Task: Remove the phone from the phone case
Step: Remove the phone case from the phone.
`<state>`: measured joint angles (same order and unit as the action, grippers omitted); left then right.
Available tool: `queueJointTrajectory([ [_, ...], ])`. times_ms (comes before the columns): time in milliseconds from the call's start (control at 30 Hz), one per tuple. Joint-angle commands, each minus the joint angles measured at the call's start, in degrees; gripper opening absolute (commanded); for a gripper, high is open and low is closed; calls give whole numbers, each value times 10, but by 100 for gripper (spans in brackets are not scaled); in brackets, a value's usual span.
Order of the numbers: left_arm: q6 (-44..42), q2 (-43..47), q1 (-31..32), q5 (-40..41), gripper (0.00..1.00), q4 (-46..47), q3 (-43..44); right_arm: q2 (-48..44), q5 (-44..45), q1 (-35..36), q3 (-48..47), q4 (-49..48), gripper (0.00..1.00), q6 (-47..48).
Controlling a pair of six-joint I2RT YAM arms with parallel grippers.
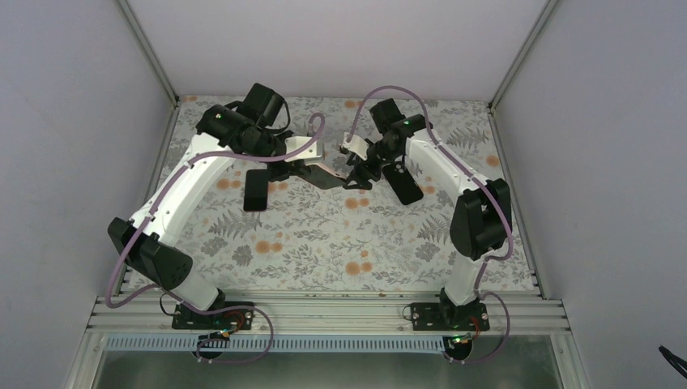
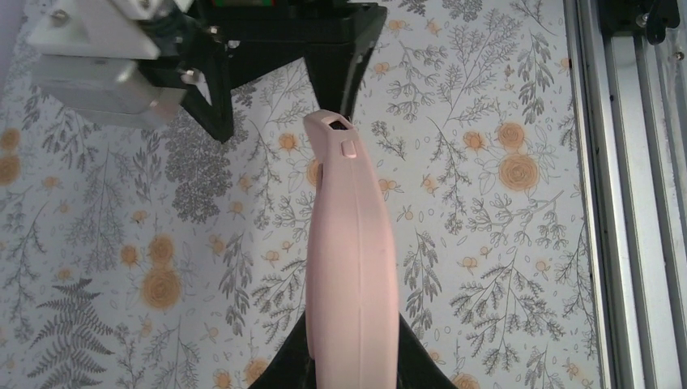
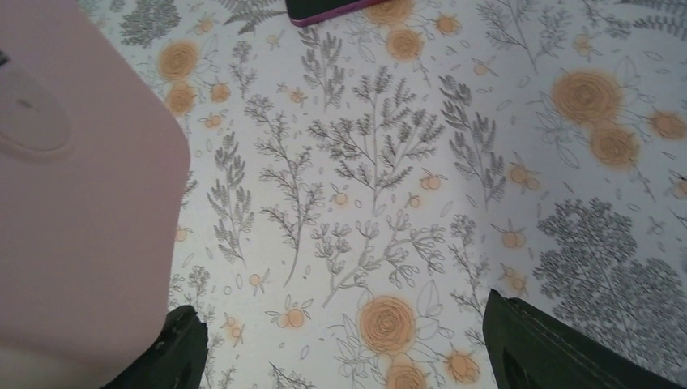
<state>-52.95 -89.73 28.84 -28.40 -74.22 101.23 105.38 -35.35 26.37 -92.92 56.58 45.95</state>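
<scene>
Pink phone case, edge-on, pinched between the left gripper fingers, raised above the floral table at centre far. Right gripper spread wide, just right of the case; contact not discernible. Whether phone sits inside: cannot tell. Magenta-rimmed dark device flat on table, apart.

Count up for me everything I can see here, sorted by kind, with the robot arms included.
Robot arms: 2
Dark phones lying flat: 2
Pink phone case, held in the left arm's fingers: 1
Total: 5
</scene>
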Motion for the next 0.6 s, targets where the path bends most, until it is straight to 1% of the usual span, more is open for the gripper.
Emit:
queueJointTrajectory([
  [0,-11,-1,33,-75,2,-26,-27,6,4,-11,-43,-73,87,-50],
  [133,-13,-3,45,-76,2,-24,-47,7,6,-14,-59,-79,87,-61],
  [233,-6,-6,50,-77,2,-7,-60,12,-18,-15,-82,-66,88,-66],
  [367,17,-6,52,-82,2,46,-75,14,-65,-10,-111,-43,88,-74],
  [433,39,-1,53,-84,2,91,-82,6,-87,-3,-103,-45,88,-78],
  [500,62,2,52,-92,2,133,-78,2,-91,9,-96,-45,89,-77],
  [567,70,0,52,-105,2,150,-63,2,-84,24,-91,-40,89,-73],
])
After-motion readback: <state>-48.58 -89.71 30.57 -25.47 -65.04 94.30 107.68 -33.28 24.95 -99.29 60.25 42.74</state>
